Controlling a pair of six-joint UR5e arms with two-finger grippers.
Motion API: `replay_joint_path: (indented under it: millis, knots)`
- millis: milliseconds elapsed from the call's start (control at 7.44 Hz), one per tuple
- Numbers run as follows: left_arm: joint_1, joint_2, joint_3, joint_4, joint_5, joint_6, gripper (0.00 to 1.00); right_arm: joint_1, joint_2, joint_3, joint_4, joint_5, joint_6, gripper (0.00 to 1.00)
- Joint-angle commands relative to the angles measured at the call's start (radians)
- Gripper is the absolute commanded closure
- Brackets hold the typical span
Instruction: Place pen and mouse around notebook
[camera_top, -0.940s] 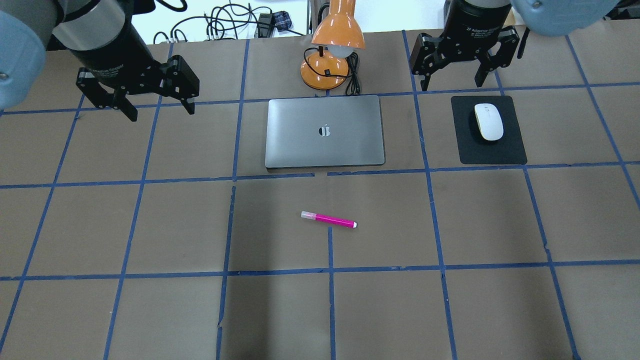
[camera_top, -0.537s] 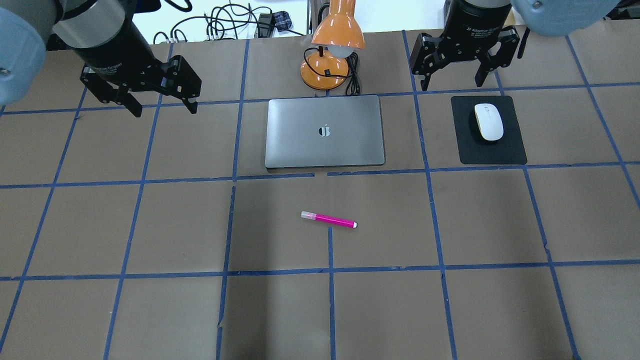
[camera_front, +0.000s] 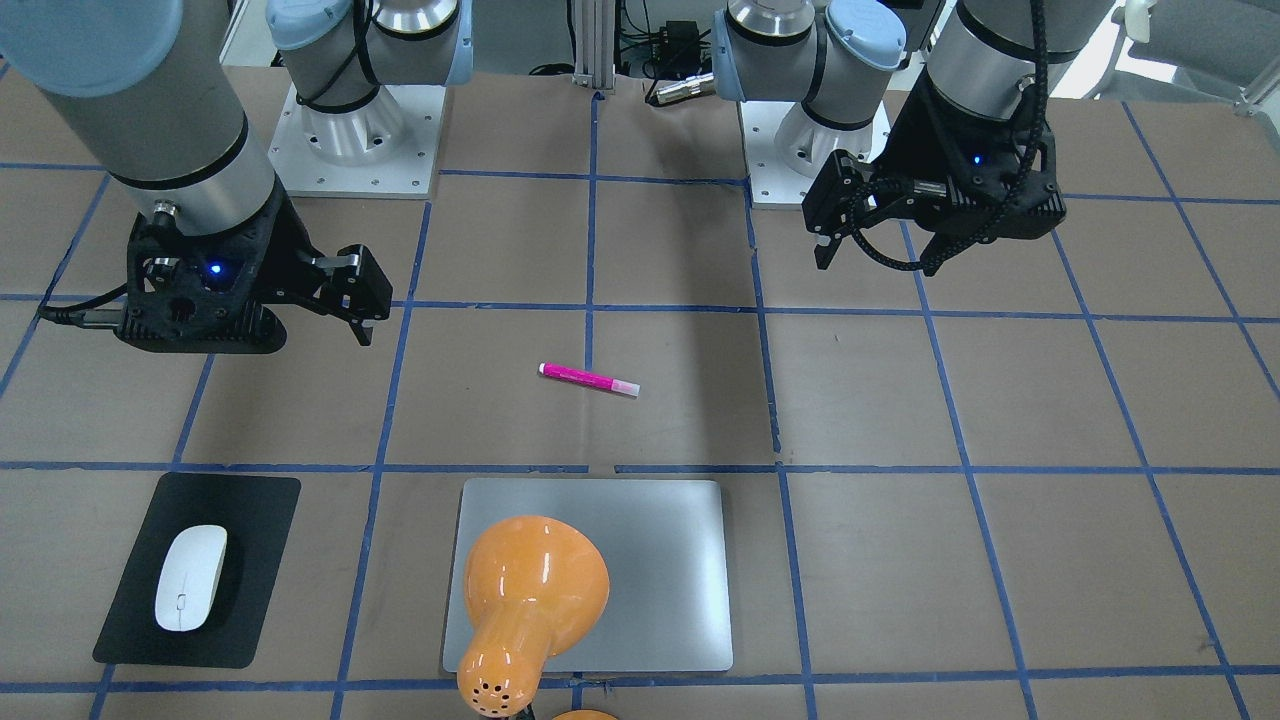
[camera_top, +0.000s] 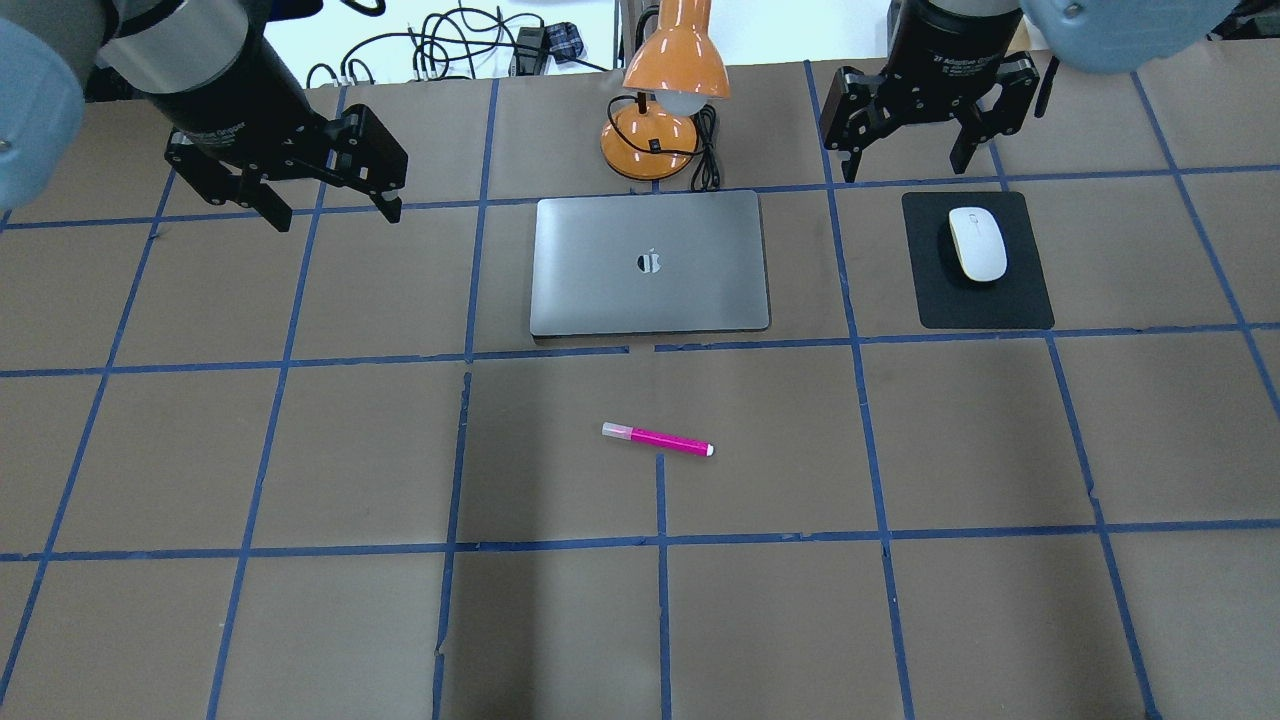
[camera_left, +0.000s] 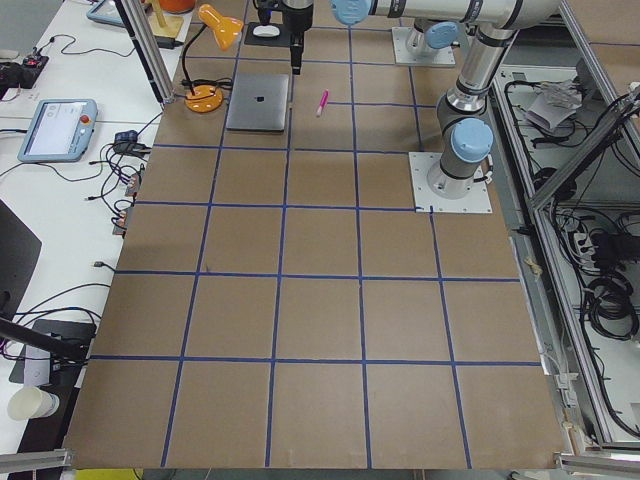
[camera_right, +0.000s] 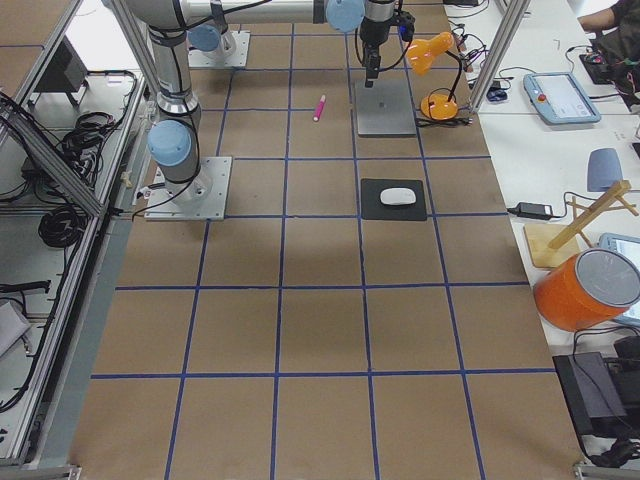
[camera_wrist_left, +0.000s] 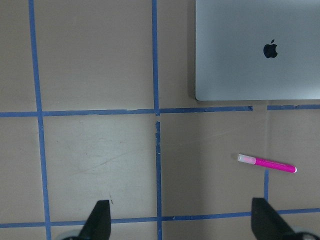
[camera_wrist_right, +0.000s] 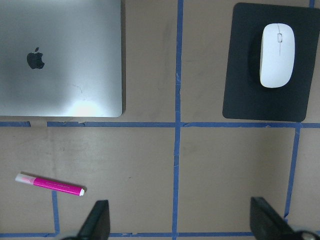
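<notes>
The magenta pen (camera_top: 657, 440) lies flat on the brown table, in front of the silver notebook (camera_top: 650, 263). A white mouse (camera_top: 977, 243) rests on a black mat (camera_top: 985, 300) to the notebook's right. My left gripper (camera_top: 337, 218) hovers open above the table, left of the notebook, holding nothing. Its wrist view shows the pen (camera_wrist_left: 266, 163) and the notebook corner (camera_wrist_left: 257, 50) below. My right gripper (camera_top: 906, 170) hangs open high above the table, in front of the mat and to its left. In its wrist view the mouse (camera_wrist_right: 277, 55) and the pen (camera_wrist_right: 49, 184) both lie below.
An orange desk lamp (camera_top: 670, 70) with a black cord stands right behind the notebook, its shade leaning over the far edge. Blue tape lines grid the table. Cables lie past the far edge.
My left gripper has shifted slightly away from me and to the right, still open. The right gripper, pen, mouse and notebook have not moved.
</notes>
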Motion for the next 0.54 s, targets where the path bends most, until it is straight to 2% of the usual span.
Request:
replay_joint_path:
  millis: [0, 403]
  knots:
    - [0.007, 0.009, -0.003, 0.000, 0.004, 0.007, 0.00, -0.001, 0.000, 0.000, 0.000, 0.000, 0.000, 0.00]
    - [0.023, 0.020, -0.013, 0.005, 0.003, 0.008, 0.00, -0.001, 0.000, 0.000, 0.000, 0.000, 0.002, 0.00]
